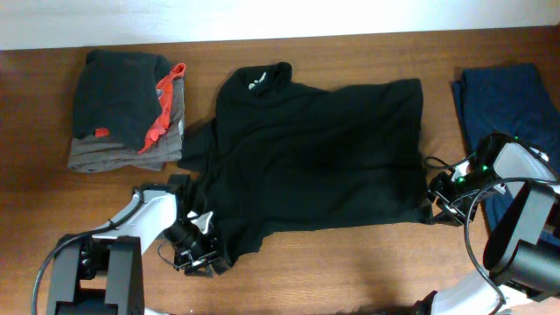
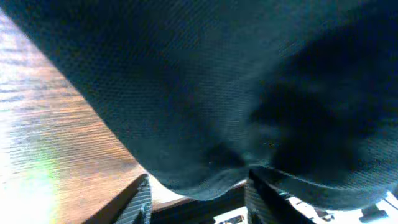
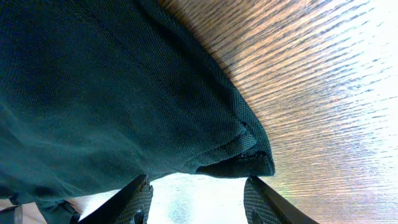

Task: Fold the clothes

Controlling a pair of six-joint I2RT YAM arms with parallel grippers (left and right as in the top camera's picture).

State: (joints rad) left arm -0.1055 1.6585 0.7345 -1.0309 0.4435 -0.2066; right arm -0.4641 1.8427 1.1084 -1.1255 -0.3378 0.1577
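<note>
The black shirt [image 1: 324, 157] lies spread across the middle of the table [image 1: 350, 262]. Both arms reach in low. The left gripper [image 1: 203, 248] sits at its near-left hem and the right gripper [image 1: 435, 199] at its right corner, each with fingers apart, clamping nothing.

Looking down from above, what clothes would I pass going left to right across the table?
A folded pile → black shirt → blue garment.
</note>
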